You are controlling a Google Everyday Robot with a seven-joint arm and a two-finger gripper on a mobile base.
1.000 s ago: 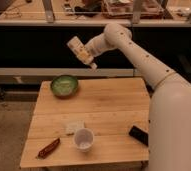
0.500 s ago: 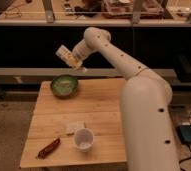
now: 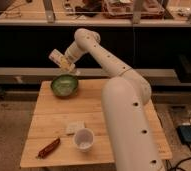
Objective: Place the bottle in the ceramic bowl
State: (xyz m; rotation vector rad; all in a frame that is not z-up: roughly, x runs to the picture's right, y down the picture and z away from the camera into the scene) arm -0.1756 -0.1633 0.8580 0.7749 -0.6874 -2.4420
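The green ceramic bowl (image 3: 65, 85) sits at the back left of the wooden table (image 3: 49, 117). Just above it, slightly to the left of its middle, hangs the small white bottle (image 3: 58, 58) with a pale yellowish label, tilted with its cap end down and to the right. My gripper (image 3: 66, 62) is shut on the bottle at the end of the white arm, which reaches in from the right over the table's back edge. The bottle is clear of the bowl.
A white cup (image 3: 83, 138) stands near the table's front edge. A small white packet (image 3: 74, 128) lies just behind it. A reddish-brown snack stick (image 3: 49, 147) lies at the front left. My white arm body (image 3: 129, 125) covers the table's right side. Dark shelving runs behind.
The arm has swung left and down with the bottle, from right of the bowl to just above it.
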